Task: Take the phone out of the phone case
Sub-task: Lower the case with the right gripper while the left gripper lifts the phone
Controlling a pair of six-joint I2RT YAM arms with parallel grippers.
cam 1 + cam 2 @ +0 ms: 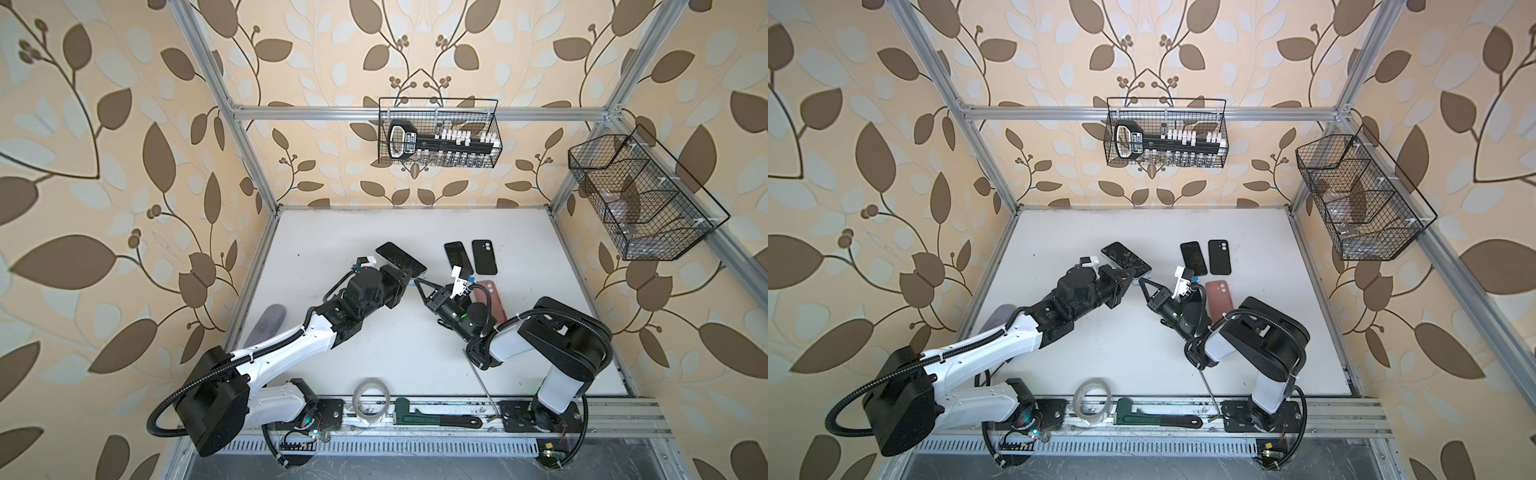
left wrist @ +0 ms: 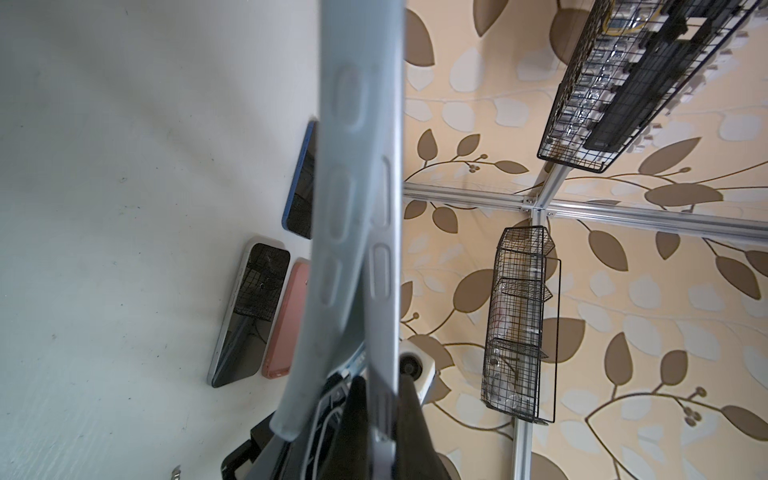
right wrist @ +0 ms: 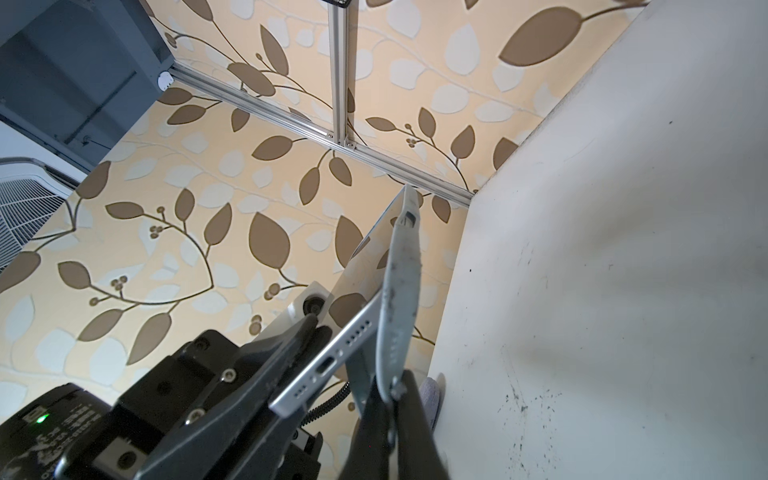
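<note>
- The left gripper (image 1: 409, 272) reaches in from 8 o'clock and is clamped on the bottom end of the phone (image 1: 401, 257). It holds the phone tilted above the middle of the white table (image 1: 374, 224), screen up.
- In the right wrist view, the phone's silver bottom edge, with its port, sits between the left gripper's black fingers.
- The right gripper (image 1: 417, 283) comes in from 4 o'clock. Its jaws are pinched tight on the rim of the pale blue-grey phone case (image 3: 399, 291).
- At that end the phone case stands peeled away from the phone, while its far end appears to meet the phone.
- At 3 o'clock from the held phone, a dark phone (image 1: 457, 257) and a black case (image 1: 484, 257) lie side by side.
- A pink case (image 1: 492, 299) lies at about 4 o'clock, partly under the right arm.
</note>
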